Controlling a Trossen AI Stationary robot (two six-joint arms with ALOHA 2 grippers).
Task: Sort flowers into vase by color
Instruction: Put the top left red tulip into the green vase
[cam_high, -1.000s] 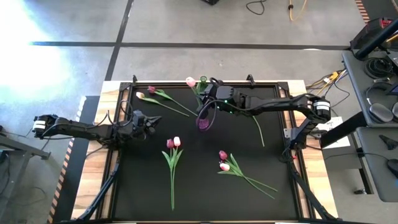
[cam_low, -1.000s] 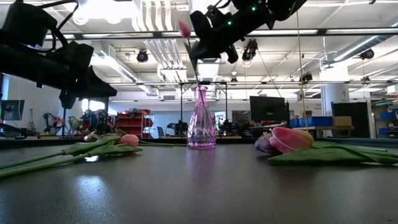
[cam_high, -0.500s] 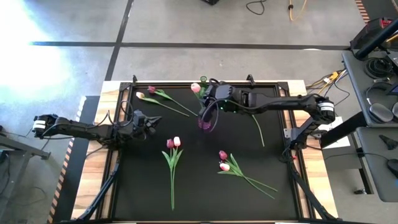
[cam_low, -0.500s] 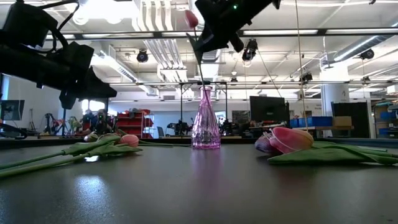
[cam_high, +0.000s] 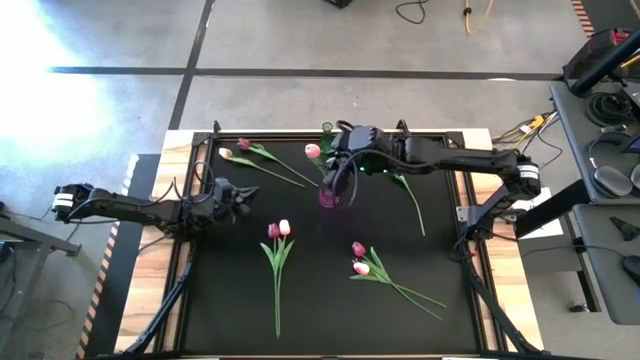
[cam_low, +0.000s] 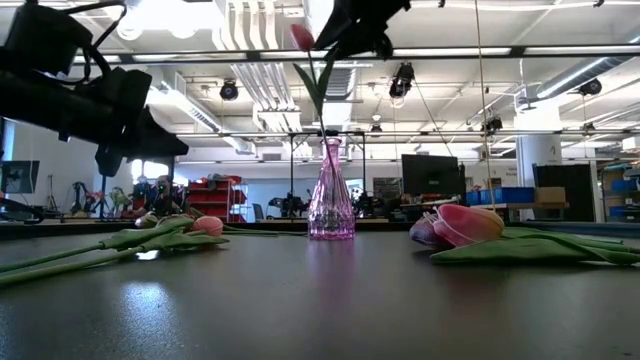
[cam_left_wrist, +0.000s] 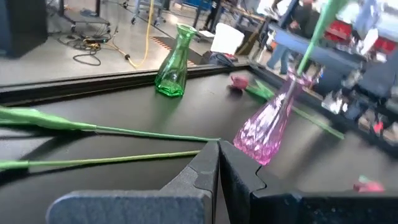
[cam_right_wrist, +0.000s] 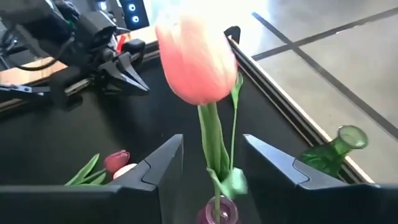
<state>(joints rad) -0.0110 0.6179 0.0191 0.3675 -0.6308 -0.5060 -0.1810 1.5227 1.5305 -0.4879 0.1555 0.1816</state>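
While jaws of right gripper (cam_right_wrist: 211, 165) stand spread around pink tulip (cam_right_wrist: 198, 59) in pink vase (cam_low: 331, 195) at frame centre, lift straight up, avoiding leaves; left gripper (cam_left_wrist: 217, 163) pressed shut.

A black table (cam_high: 320, 300) holds a pink vase (cam_high: 328, 196) near its middle, a green vase (cam_high: 327, 129) behind it, and tulips (cam_high: 277, 250) scattered around.
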